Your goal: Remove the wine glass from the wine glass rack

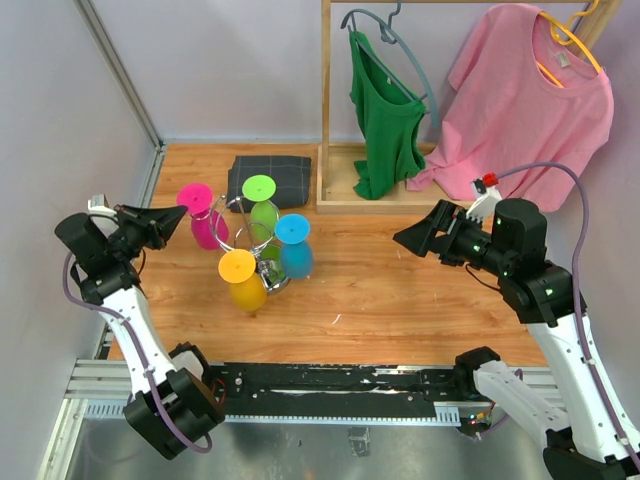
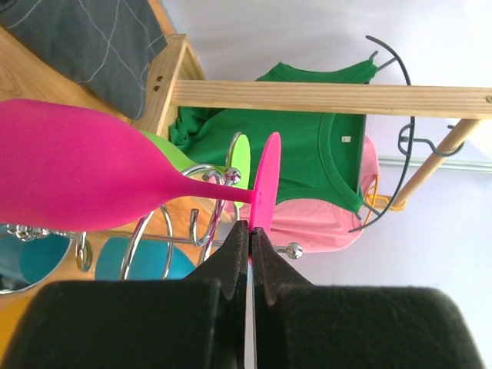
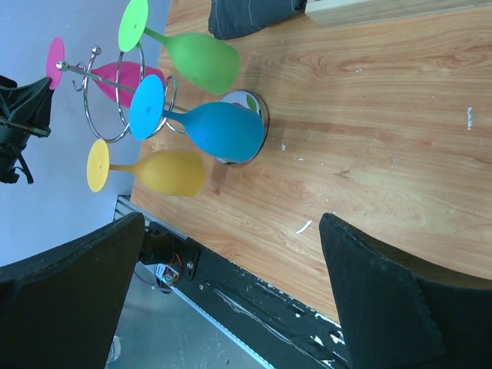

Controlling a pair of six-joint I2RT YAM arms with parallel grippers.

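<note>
The silver wire wine glass rack [image 1: 262,250] stands on the wooden table with several coloured glasses hanging bowl-down: pink [image 1: 203,220], green [image 1: 262,208], blue [image 1: 294,248] and yellow [image 1: 244,282]. My left gripper [image 1: 178,218] is shut on the rim of the pink glass's round foot [image 2: 265,192], seen close in the left wrist view with the pink bowl [image 2: 77,177] to the left. My right gripper [image 1: 408,236] is open and empty, held above the table to the right of the rack. The right wrist view shows the rack [image 3: 108,100] and all the glasses.
A tall wooden clothes rack [image 1: 325,110] stands at the back with a green top [image 1: 385,125] and a pink T-shirt [image 1: 520,100] on hangers. A folded dark cloth [image 1: 272,180] lies behind the wine glass rack. A grey wall panel runs along the left.
</note>
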